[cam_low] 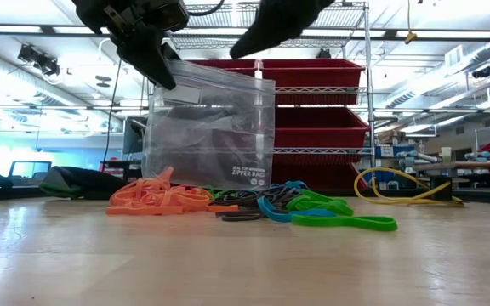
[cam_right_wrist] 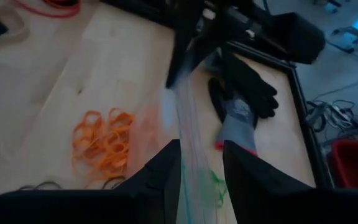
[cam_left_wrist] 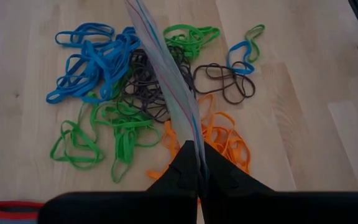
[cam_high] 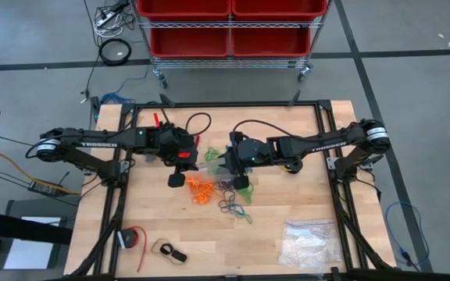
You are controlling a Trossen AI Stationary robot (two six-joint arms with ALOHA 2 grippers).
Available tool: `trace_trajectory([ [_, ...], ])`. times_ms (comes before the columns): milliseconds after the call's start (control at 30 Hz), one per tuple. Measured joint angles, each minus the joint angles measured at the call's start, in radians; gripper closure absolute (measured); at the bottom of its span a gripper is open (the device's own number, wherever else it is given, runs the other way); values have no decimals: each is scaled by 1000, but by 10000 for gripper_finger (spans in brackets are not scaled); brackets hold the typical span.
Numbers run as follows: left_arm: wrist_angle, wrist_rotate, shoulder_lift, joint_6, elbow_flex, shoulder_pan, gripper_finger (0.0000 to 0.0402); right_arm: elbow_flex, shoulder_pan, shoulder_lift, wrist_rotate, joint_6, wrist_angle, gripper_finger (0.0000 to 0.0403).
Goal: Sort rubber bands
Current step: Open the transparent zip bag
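Observation:
A clear zipper bag hangs upright above the table's middle, its lower edge just above a heap of rubber bands: orange ones, green ones, blue ones and dark ones, all loose on the wood. My left gripper is shut on the bag. My right gripper comes from the table's right. It is mostly closed, with one finger on each side of the bag's top edge. Whether either finger touches the bag, I cannot tell. My left gripper pinches the bag's top corner, on the side toward the table's left, between its two fingers. The fingers slant down from the left. The bag hangs below them, clear of the table, over the rubber bands.
A black glove with a grey cuff lies left of the heap. A clear bag of whitish pieces sits at the near right, a red-and-black roll at the near left. A yellow cable lies at the right. Red bins stand beyond the far edge.

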Motion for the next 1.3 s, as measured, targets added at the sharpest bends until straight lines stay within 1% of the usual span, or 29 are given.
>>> trace_trajectory([
  [67,0,0,0,0,0,0,398,0,2,0,1,2,26,295],
  [167,0,0,0,0,0,0,398,0,3,-2,0,5,19,295],
  [300,10,0,0,0,0,0,398,0,3,-1,0,49,48,296],
  [767,20,-6,0,-1,0,1,398,0,3,-1,-1,49,130,296],
  [1300,26,-5,0,27,0,1,398,0,3,-1,-1,49,154,296],
])
